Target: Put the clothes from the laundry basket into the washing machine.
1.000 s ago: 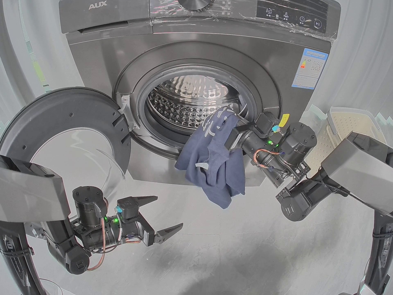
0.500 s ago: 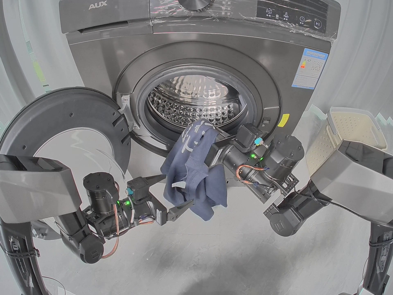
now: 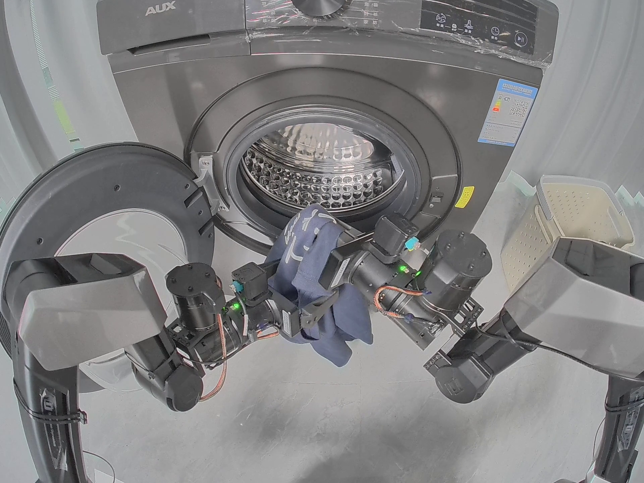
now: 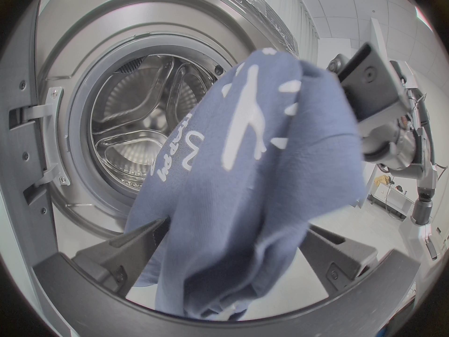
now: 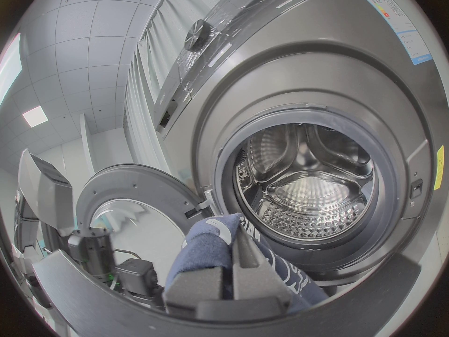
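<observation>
Round door (image 3: pixel 100 196) stands swung open at left. Left claw (image 4: pixel 236 228) is spread wide, low in front of the washing machine (image 3: pixel 168 95), a finger on either side of the hanging blue shirt (image 3: pixel 302 256), not clamped on it. Shirt hangs outside the drum (image 3: pixel 322 162), just near of the opening's lower rim, white print showing. Right claw (image 5: pixel 231 246) is pinched closed on the shirt's top fold, holding it up. Laundry basket (image 3: pixel 580 206) sits right of the machine.
</observation>
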